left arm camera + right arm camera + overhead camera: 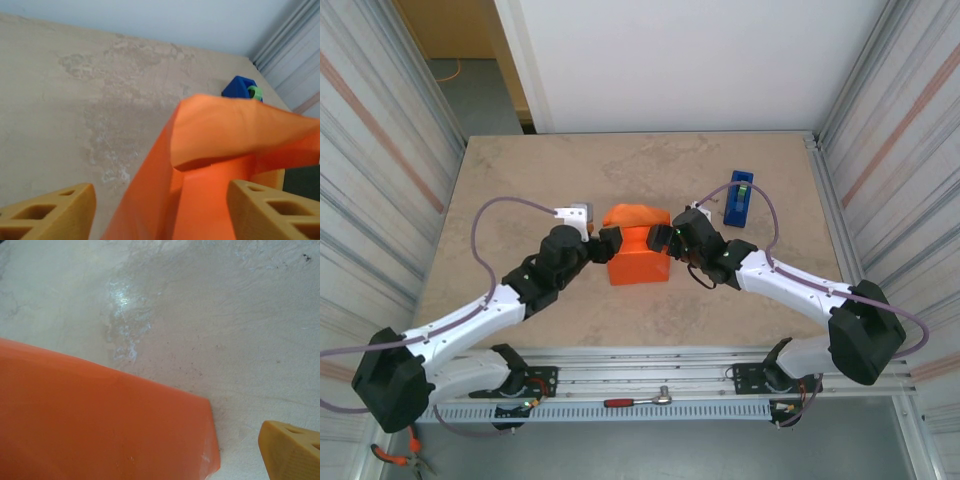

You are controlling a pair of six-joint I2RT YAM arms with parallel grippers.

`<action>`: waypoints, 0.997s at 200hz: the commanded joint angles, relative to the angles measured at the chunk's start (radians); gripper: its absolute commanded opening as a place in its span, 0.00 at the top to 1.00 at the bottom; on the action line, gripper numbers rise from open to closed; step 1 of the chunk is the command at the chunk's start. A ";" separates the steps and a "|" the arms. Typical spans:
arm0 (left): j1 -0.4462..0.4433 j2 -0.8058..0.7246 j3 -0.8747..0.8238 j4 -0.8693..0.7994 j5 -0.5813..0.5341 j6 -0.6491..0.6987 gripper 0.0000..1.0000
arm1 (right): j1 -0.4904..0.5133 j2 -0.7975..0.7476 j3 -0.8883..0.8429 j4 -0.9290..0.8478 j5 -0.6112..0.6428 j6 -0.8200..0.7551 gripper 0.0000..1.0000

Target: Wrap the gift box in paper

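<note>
The orange paper (638,255) sits bundled at the centre of the bench (520,180), with a blue tape dispenser (738,198) at its 2 o'clock. At its 9 o'clock the left end effector (604,243) stands apart around a paper flap. At 3 o'clock the right end effector (666,240) is spread wide.

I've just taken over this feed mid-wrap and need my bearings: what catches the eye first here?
The bright orange paper, bunched into a lumpy bundle at the middle of the table, with the left gripper and right gripper close in on either side. Next, the blue tape dispenser standing alone toward the far right.
</note>
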 commanded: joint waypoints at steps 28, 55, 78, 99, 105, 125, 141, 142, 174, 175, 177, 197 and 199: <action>-0.024 0.007 -0.038 0.040 -0.050 -0.025 0.53 | 0.014 0.049 -0.038 -0.195 -0.030 -0.006 0.01; -0.023 0.020 -0.043 0.040 -0.046 -0.032 0.72 | 0.013 0.058 -0.036 -0.193 -0.032 -0.006 0.01; -0.023 0.041 -0.043 0.052 -0.032 -0.037 1.00 | 0.013 0.061 -0.034 -0.193 -0.034 -0.005 0.01; -0.024 0.054 -0.040 0.063 -0.022 -0.033 1.00 | 0.013 0.061 -0.036 -0.193 -0.034 -0.004 0.01; -0.024 0.056 -0.037 0.064 -0.023 -0.034 0.92 | 0.014 0.061 -0.036 -0.193 -0.035 -0.003 0.01; -0.029 0.064 -0.027 0.074 -0.034 -0.036 0.53 | 0.013 0.059 -0.033 -0.192 -0.037 -0.003 0.01; -0.028 0.080 -0.013 0.077 -0.038 -0.032 0.41 | 0.014 0.060 -0.032 -0.194 -0.039 -0.005 0.01; -0.029 0.082 -0.012 0.077 -0.037 -0.032 0.40 | 0.013 0.061 -0.032 -0.194 -0.040 -0.005 0.01; -0.031 0.142 0.017 0.099 -0.033 -0.027 0.32 | 0.013 0.060 -0.026 -0.197 -0.044 -0.003 0.01; -0.031 0.144 0.018 0.100 -0.033 -0.026 0.32 | 0.013 0.060 -0.026 -0.198 -0.045 -0.004 0.01; -0.031 0.147 0.019 0.100 -0.034 -0.026 0.32 | 0.014 0.060 -0.025 -0.197 -0.046 -0.004 0.01; -0.038 0.185 0.025 0.106 -0.069 -0.035 0.32 | 0.013 0.060 -0.016 -0.201 -0.057 -0.006 0.01; -0.039 0.188 0.025 0.106 -0.074 -0.035 0.32 | 0.013 0.059 -0.014 -0.203 -0.058 -0.006 0.01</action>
